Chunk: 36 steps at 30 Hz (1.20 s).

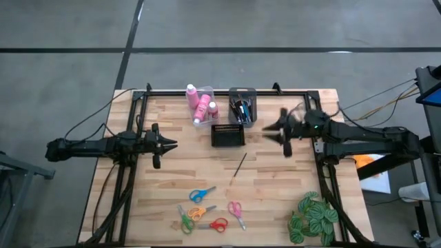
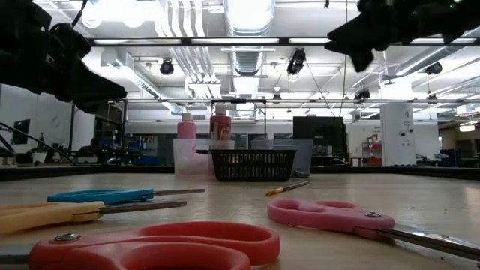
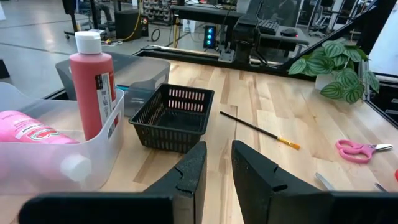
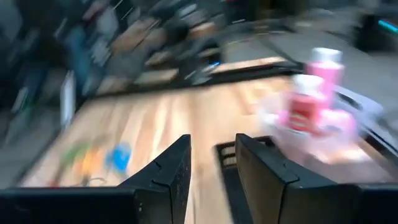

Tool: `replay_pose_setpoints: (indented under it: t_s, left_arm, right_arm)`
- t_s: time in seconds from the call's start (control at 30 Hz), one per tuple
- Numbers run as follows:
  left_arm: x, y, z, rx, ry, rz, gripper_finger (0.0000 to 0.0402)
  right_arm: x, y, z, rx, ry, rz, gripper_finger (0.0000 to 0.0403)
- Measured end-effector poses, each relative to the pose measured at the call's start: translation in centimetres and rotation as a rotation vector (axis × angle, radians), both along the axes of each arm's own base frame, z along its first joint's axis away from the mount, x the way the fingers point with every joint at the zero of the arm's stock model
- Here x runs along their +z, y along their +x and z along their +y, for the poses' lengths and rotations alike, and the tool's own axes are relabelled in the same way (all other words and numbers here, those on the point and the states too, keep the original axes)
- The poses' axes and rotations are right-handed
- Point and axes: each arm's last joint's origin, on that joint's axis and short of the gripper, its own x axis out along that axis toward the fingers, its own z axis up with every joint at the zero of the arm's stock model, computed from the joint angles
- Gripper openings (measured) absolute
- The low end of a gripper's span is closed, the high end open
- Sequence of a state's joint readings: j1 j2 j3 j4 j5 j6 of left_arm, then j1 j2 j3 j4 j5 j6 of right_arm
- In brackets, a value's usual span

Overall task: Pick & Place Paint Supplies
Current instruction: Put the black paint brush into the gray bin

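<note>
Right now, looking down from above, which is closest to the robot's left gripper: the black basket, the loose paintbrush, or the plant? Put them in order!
From the left gripper:
1. Black basket, middle of the table, toward the back.
2. Loose paintbrush, lying flat just past the basket, toward the front.
3. Plant, at the front corner on the right arm's side.

I see my left arm reaching in level from the left side, its left gripper [image 1: 170, 145] empty, fingers [image 3: 189, 177] slightly parted. My right arm mirrors it from the right, right gripper [image 1: 269, 129] also empty, fingers slightly apart.
</note>
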<state>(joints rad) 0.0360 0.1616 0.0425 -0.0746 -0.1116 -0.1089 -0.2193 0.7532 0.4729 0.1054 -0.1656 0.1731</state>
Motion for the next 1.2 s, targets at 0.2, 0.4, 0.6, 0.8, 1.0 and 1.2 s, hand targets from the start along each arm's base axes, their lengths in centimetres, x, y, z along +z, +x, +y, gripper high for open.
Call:
replay_pose_setpoints:
  t_s: [0.2, 0.4, 0.6, 0.8, 1.0, 1.2]
  left_arm:
    - [0.0, 0.0, 0.0, 0.0, 0.0, 0.001, 0.0079]
    - [0.0, 0.0, 0.0, 0.0, 0.0, 0.001, 0.0079]
    - [0.0, 0.0, 0.0, 0.0, 0.0, 0.001, 0.0079]
    - [0.0, 0.0, 0.0, 0.0, 0.0, 0.002, 0.0079]
    - [-0.1, 0.0, 0.0, 0.0, 0.0, 0.002, 0.0079]
    - [-0.1, 0.0, 0.0, 0.0, -0.001, 0.002, 0.0079]
  right_arm:
    - [-1.7, 3.1, 0.7, 0.176, -0.267, 0.141, 0.0124]
    - [-3.4, 6.7, 0.3, 0.277, -0.289, 0.259, 0.0124]
    - [-5.6, 9.6, 0.3, 0.492, -0.291, 0.416, 0.0124]
    - [-7.9, 12.7, 0.1, 0.569, -0.238, 0.516, 0.0124]
    - [-10.1, 14.6, 1.5, 0.751, -0.285, 0.585, 0.0124]
    - [-11.9, 15.6, 2.7, 0.791, -0.342, 0.651, 0.0124]
